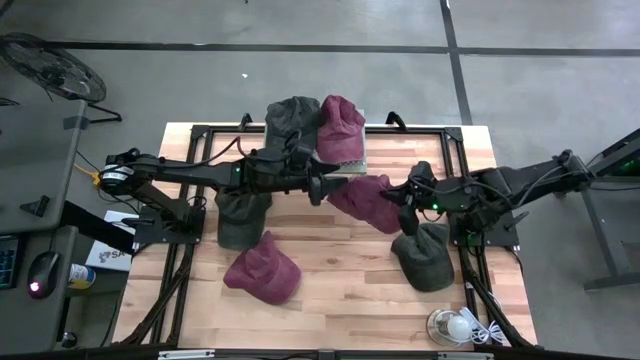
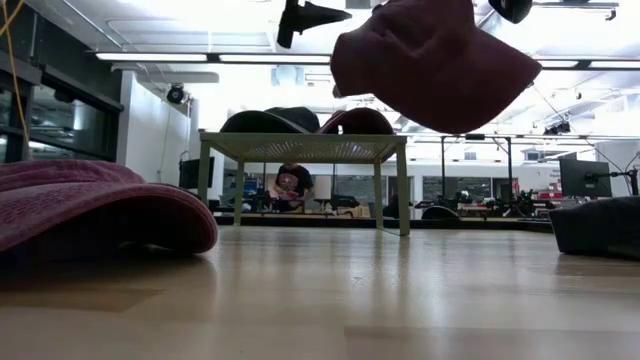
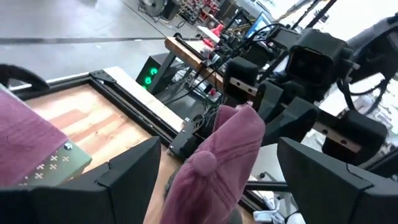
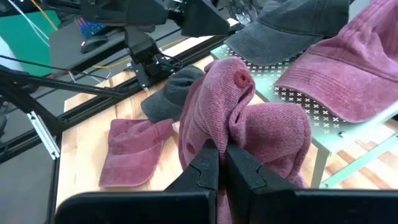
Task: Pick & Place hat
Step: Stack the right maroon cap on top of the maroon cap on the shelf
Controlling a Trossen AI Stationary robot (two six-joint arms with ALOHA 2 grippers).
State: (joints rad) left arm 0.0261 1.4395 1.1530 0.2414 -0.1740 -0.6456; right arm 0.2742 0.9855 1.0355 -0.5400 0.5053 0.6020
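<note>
Jaws of the right gripper (image 4: 219, 163) are pinched together on a fold of the maroon hat (image 1: 365, 200), which hangs bunched below them, clear of the desk (image 1: 340, 290); the low view shows it well above the wood. The left gripper (image 1: 318, 190) has its jaws spread wide, one finger on either side of the hat's crown in the left wrist view, touching nothing as far as I can tell. So both arms meet at the desk's middle, with the right one carrying the load.

Just beyond the hat, toward the far edge, stands a perforated green stand (image 1: 357, 150) already bearing a grey cap (image 1: 292, 118) and another maroon cap (image 1: 341, 125). From the right jaws that stand lies ahead and slightly leftward, and the hanging hat's long axis runs roughly along the line between the two grippers. My guess is a handover or a lift onto the stand comes next.

Three more caps lie on the wood: a maroon one (image 1: 263, 268) near the front, a grey one (image 1: 240, 215) under the left arm, and a dark one (image 1: 425, 258) beneath the right arm.
</note>
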